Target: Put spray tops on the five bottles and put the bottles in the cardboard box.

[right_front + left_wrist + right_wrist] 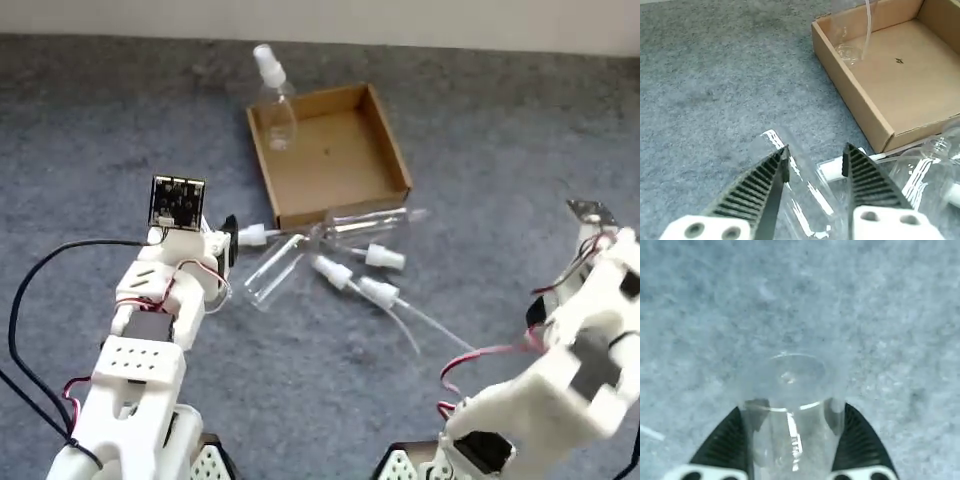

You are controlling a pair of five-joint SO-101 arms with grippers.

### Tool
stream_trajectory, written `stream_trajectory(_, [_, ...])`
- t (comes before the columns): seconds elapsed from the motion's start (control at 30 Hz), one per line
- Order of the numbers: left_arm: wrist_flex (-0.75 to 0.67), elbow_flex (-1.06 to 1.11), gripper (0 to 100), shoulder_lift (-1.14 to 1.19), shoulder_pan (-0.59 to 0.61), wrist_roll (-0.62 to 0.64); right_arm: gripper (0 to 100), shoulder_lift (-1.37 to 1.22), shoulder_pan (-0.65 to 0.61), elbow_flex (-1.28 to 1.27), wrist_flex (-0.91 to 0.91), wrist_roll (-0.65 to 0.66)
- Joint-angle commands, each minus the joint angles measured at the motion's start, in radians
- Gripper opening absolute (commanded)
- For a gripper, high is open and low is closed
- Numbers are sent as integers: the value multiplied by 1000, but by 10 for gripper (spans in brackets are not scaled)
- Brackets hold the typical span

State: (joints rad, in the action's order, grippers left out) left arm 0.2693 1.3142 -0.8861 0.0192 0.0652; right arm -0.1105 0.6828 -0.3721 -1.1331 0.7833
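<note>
Early days, by the look of it: one bottle of five seems finished and four remain.

The left hand (816, 150) is about half open, its two fingers astride a clear bottle (807, 195) lying on the grey worktop (715, 75). A white spray top (832, 167) lies in the gap just beyond the tips, and whether either finger touches the glass I cannot tell. The right hand (792, 410) is clamped on another clear bottle (790, 385), held over bare worktop well apart from the rest (its neck is hidden, so capped or not is unclear).

Just past the left hand sits the pile. There is a second uncapped bottle (365, 222) against the near wall of the cardboard box (392, 150), and three more loose spray tops (385, 257) (330, 270) (378, 292) beside it, their dip tubes trailing.

Farther out, the capped bottle (277, 105) stands in the box's far left corner. Every loose top has yet to be fitted, and each bottle boxed after that.
</note>
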Motion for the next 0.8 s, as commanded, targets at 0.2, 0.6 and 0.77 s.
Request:
stream_trajectory(0.2, [-21, -2, 160, 1, -21, -9, 6, 269, -53, -312, 282, -83])
stream_trajectory(0.6, [-21, -2, 160, 1, -21, -9, 29, 27, -94, 97, 96, -485])
stream_trajectory(0.77, [-21, -2, 160, 1, -21, -9, 220, -74, -93, 202, 93, -566])
